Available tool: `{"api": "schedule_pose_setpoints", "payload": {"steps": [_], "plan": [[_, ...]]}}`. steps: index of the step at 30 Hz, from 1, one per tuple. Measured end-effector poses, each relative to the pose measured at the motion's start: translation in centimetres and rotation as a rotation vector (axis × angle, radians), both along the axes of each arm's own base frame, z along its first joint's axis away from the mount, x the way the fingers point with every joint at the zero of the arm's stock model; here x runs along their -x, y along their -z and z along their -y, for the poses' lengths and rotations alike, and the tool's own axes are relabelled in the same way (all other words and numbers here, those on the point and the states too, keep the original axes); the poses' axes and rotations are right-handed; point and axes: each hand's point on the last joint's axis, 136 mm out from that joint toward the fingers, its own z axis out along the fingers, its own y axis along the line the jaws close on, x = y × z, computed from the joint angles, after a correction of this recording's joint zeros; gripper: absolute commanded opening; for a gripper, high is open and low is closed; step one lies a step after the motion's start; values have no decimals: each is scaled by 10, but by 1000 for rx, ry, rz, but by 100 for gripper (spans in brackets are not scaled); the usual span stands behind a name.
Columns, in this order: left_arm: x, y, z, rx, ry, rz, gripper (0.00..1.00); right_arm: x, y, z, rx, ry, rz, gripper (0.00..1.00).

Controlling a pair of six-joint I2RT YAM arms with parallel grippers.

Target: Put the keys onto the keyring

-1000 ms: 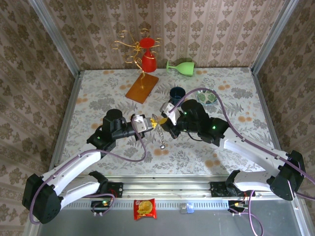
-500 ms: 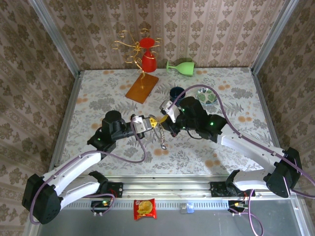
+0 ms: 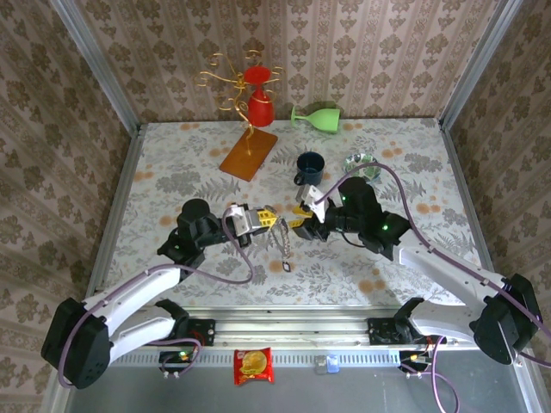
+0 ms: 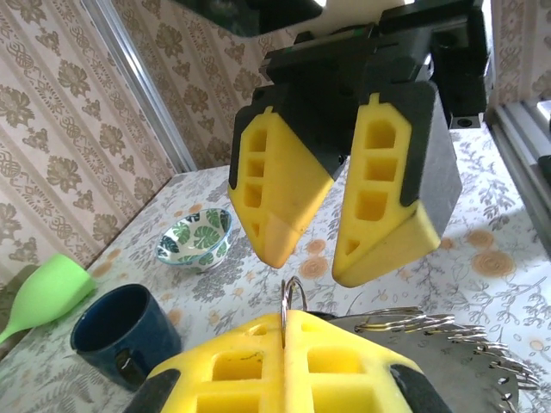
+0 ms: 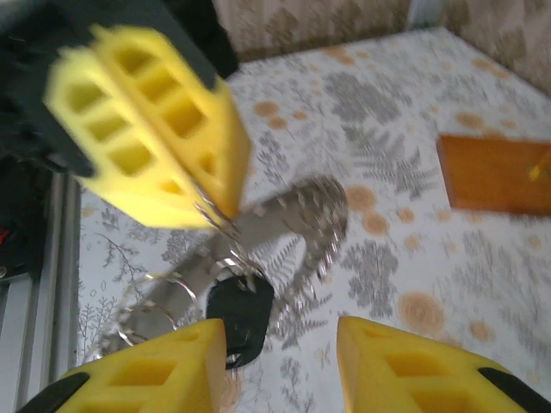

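My left gripper (image 3: 267,220) (image 4: 284,331) is shut on the keyring (image 4: 291,297), a thin wire ring standing up out of the seam between its yellow fingers. A bunch of keys (image 3: 284,248) dangles below it above the table. In the right wrist view the bunch is blurred: a black-headed key (image 5: 239,317) and silvery toothed metal (image 5: 310,219) hang under the left fingers (image 5: 151,129). My right gripper (image 3: 303,225) (image 5: 280,370) stands open just right of the bunch, facing the left gripper, with nothing between its fingers (image 4: 280,185).
A dark blue mug (image 3: 309,165) (image 4: 120,331) and a small leaf-patterned bowl (image 3: 362,165) (image 4: 194,239) stand behind the grippers. Further back are a green glass on its side (image 3: 317,117) and a gold stand with a red glass on an orange base (image 3: 249,153) (image 5: 499,172).
The right gripper has opened and drawn back to the right, off the bunch. The left gripper keeps its hold and has shifted slightly; the keys still hang from it.
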Motion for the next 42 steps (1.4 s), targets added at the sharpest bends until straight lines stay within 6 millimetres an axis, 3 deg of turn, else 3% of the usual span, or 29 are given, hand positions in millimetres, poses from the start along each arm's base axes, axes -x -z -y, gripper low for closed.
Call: {"api": "schedule_pose_setpoints", "payload": {"steps": [8, 21, 25, 27, 28, 30, 31, 34, 42], "plan": [[13, -7, 5, 39, 92, -14, 0, 11, -22, -12, -65, -126, 96, 31], [17, -8, 7, 51, 132, -27, 0, 16, -21, -20, -74, -183, 115, 19], [17, -7, 7, 51, 134, -32, 0, 18, -20, -21, -70, -197, 122, 1], [16, -7, 7, 53, 133, -38, 0, 19, -20, -21, -69, -204, 125, 0], [16, -7, 7, 53, 133, -43, 2, 19, -19, -21, -67, -207, 131, 0], [15, -7, 7, 53, 125, -49, 28, 18, -19, -21, -59, -209, 141, 0], [13, -6, 7, 51, 114, -48, 34, 19, -17, -21, -52, -212, 138, 0], [8, -4, 6, 42, 84, -44, 36, 20, -10, -18, -8, -211, 131, 0], [5, 15, 6, -63, 63, -60, 26, 21, -9, -16, 117, -235, 144, 0]]}}
